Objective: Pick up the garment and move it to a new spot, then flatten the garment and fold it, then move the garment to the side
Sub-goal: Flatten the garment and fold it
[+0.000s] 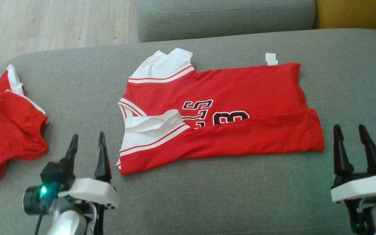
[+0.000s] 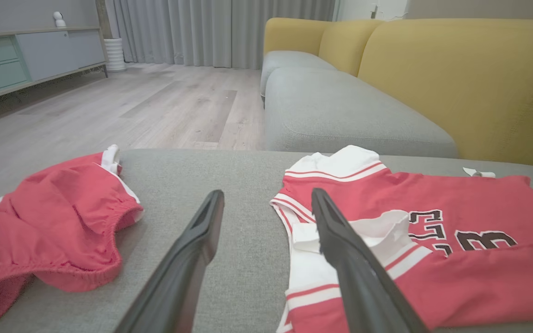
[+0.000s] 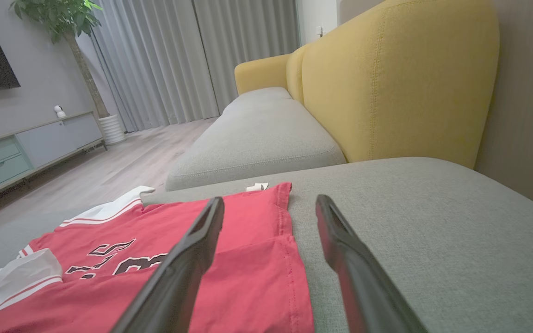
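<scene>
From the head view you see the red jersey [image 1: 220,111] lying sideways in the middle of the grey cushion [image 1: 240,195], its near side folded over the black lettering. There is bare cushion in front and to its right and red shorts [image 1: 8,124] at the left edge, while the left end effector [image 1: 87,135] and right end effector [image 1: 349,126] are both spread wide and empty off its two ends. The left wrist view adds wooden floor [image 2: 132,106] past the cushion's far edge and a yellow backrest [image 2: 456,83] on the right. The right wrist view shows you the jersey's hem end at left and bare cushion ahead.
</scene>
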`<state>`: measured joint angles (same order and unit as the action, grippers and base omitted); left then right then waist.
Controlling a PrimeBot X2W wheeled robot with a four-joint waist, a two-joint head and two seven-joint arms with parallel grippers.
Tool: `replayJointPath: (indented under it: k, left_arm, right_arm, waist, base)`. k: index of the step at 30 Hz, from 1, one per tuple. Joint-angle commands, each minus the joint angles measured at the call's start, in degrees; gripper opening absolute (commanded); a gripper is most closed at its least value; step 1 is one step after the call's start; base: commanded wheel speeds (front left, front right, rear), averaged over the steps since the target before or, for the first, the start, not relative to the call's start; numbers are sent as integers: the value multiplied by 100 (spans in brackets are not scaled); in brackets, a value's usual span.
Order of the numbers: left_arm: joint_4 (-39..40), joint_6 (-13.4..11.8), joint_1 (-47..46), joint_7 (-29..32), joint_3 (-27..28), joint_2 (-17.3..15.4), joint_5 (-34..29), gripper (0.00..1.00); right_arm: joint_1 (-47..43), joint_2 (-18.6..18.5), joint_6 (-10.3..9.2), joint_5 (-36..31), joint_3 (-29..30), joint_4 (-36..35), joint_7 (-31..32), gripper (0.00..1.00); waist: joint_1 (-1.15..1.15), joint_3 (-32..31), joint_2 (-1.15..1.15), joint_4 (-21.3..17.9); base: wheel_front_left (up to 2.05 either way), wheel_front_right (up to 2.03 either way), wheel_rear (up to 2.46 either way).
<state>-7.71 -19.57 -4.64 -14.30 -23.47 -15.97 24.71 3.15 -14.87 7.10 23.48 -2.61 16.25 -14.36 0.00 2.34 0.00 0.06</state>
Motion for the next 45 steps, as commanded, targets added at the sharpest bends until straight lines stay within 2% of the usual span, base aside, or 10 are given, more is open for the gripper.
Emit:
replayJointPath:
  k: [1,11,17,23,31,37,40,43,44,45]
  left_arm:
    - [136,88,-178,-68,306,11,-112,100]
    - [-528,651,-287,6,382,276,-298,100]
    - [-1099,861,-702,757,183,394,-100,100]
    - [-1738,862,-1160,1750,-29,567,25,100]
    - [-2136,850,-1495,2265,-228,772,50,100]
    - [-2297,887,-1608,2542,-295,818,129,100]
    - [-2294,904,-1613,2620,-306,803,166,61]
    - [-2300,923,-1594,2707,-328,761,189,31]
    - [-2298,929,-1583,2736,-340,749,195,19]
    - [-2284,938,-1574,2745,-345,742,204,0]
  right_arm:
    - [42,18,39,-170,5,-212,-63,100]
    - [140,120,39,-453,14,-311,186,100]
    - [520,26,39,-354,-55,218,1110,100]
    - [1136,-68,39,-193,-92,950,2083,100]
    - [1446,-166,39,-48,-84,1460,2683,100]
    - [1511,-171,39,233,-388,1755,3173,100]
    - [1530,-204,39,383,-552,1847,3212,100]
    - [1584,-220,39,489,-654,2012,3138,100]
    - [1601,-212,39,536,-700,2071,3130,96]
    - [1617,-209,39,584,-747,2121,3120,75]
  waist:
    - [0,16,0,6]
    - [0,104,0,-9]
    - [0,263,0,-46]
    - [0,491,0,6]
    - [0,679,0,134]
    - [0,790,0,154]
    - [0,804,0,159]
    - [0,795,0,166]
    - [0,782,0,168]
    - [0,770,0,172]
  base:
    - [0,0,0]
    - [0,0,0]
    - [0,0,0]
    - [0,0,0]
    - [0,0,0]
    - [0,0,0]
    - [0,0,0]
    - [0,0,0]
    - [0,0,0]
    - [0,0,0]
